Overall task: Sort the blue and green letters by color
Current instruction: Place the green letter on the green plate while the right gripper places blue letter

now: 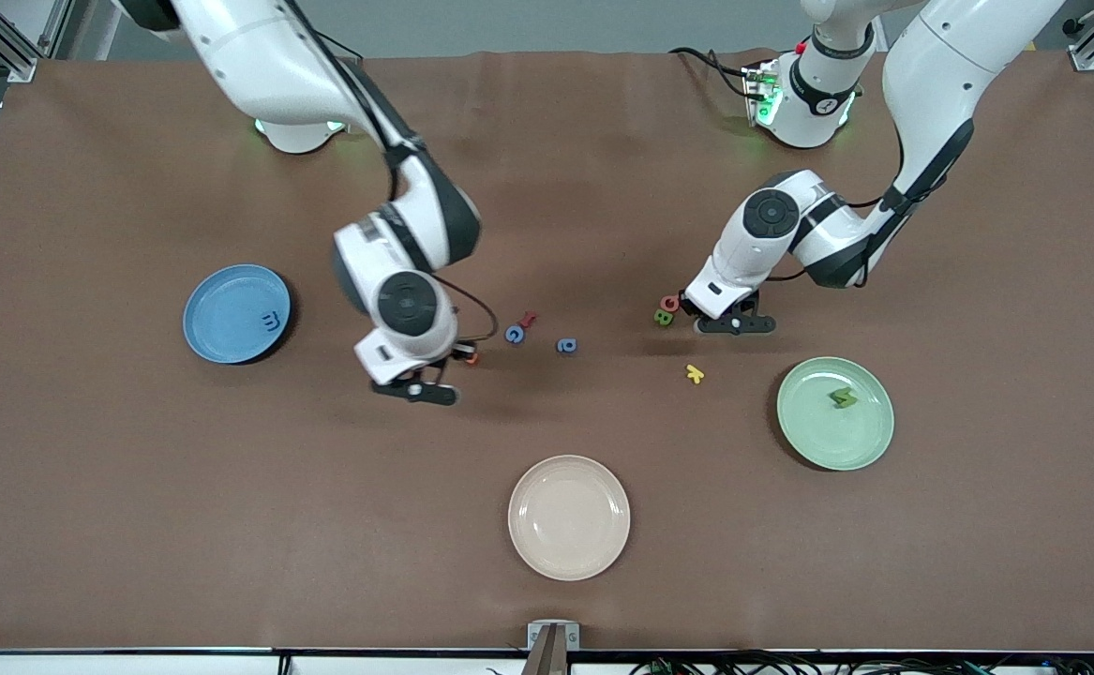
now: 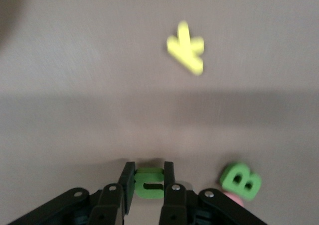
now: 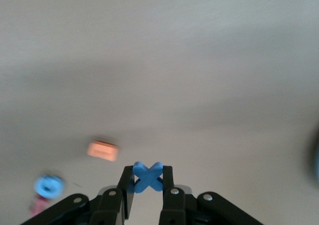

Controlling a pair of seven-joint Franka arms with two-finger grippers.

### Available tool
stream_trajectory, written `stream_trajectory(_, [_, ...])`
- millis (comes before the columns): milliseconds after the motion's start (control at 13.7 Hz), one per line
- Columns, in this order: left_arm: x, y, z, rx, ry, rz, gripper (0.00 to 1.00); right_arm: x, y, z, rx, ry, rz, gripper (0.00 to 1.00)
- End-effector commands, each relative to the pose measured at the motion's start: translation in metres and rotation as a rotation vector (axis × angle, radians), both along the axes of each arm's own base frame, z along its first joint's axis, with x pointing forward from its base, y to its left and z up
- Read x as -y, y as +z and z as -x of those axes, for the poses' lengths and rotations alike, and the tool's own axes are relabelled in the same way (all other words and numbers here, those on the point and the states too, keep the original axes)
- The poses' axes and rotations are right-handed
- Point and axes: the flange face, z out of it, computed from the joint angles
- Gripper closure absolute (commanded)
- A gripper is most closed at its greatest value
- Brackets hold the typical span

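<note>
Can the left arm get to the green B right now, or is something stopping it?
Probably not yet. The left gripper is shut on a green letter, so its fingers are occupied. The green B lies close beside it on the table, leaning on a pink letter.

The brown tabletop (image 1: 134,525) carries three plates: a blue plate (image 1: 218,328) toward the right arm's end, a green plate (image 1: 814,431) toward the left arm's end, and a cream plate (image 1: 569,517) nearest the front camera. Loose on the tabletop lie two blue letters (image 1: 515,334), a red letter (image 1: 528,320), an orange letter (image 1: 472,358), a yellow letter (image 1: 694,374), and a green letter B (image 1: 664,318) touching a pink letter (image 1: 669,303).
</note>
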Motion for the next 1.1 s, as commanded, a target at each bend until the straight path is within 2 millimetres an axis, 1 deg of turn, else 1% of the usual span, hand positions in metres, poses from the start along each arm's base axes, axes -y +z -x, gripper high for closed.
stream_trajectory(0, [-0.018,0.039,-0.041,0.103,0.048,-0.009,0.99,0.088,0.030,0.026,-0.046,0.110,-0.040,0.99])
stream_trajectory(73, [-0.021,0.050,-0.057,0.118,0.058,-0.021,0.99,0.123,0.035,0.033,-0.055,0.139,-0.058,0.99])
stream_trajectory(146, [-0.026,0.061,-0.071,0.117,0.054,-0.062,0.99,0.153,0.037,0.039,-0.058,0.173,-0.070,0.99])
stream_trajectory(220, [-0.033,0.073,-0.086,0.115,0.042,-0.104,0.99,0.189,0.036,0.048,-0.055,0.217,-0.070,0.99])
stream_trajectory(293, [-0.041,0.081,-0.097,0.110,0.027,-0.125,0.99,0.225,0.029,0.057,-0.051,0.244,-0.081,0.99])
stream_trajectory(366, [-0.059,0.084,-0.110,0.105,0.031,-0.133,0.99,0.259,0.020,0.067,-0.036,0.275,-0.103,0.99])
stream_trajectory(439, [-0.087,0.079,-0.120,0.090,0.021,-0.134,0.99,0.285,0.010,0.077,-0.028,0.298,-0.119,0.99])
stream_trajectory(513, [-0.119,0.075,-0.131,0.077,0.006,-0.130,0.99,0.317,0.000,0.085,-0.020,0.314,-0.136,0.99])
stream_trajectory(586, [-0.149,0.066,-0.139,0.057,-0.019,-0.123,0.99,0.338,-0.009,0.091,-0.017,0.343,-0.149,0.99])
stream_trajectory(659, [-0.172,0.059,-0.144,0.042,-0.027,-0.115,0.99,0.360,-0.021,0.101,-0.010,0.345,-0.158,0.98])
stream_trajectory(732, [-0.185,0.051,-0.144,0.027,-0.023,-0.105,0.98,0.374,-0.033,0.110,-0.005,0.347,-0.165,0.91])
stream_trajectory(805, [-0.189,0.043,-0.143,0.015,-0.017,-0.096,0.98,0.386,-0.040,0.116,0.005,0.334,-0.165,0.70])
stream_trajectory(879, [-0.194,0.037,-0.142,0.004,-0.011,-0.092,0.97,0.392,-0.044,0.118,0.008,0.319,-0.164,0.34])
stream_trajectory(952, [-0.205,0.031,-0.142,-0.004,0.000,-0.084,0.96,0.394,-0.046,0.118,0.006,0.311,-0.166,0.01])
stream_trajectory(1025, [-0.212,0.025,-0.142,-0.013,0.008,-0.075,0.96,0.395,-0.046,0.119,0.003,0.310,-0.167,0.00])
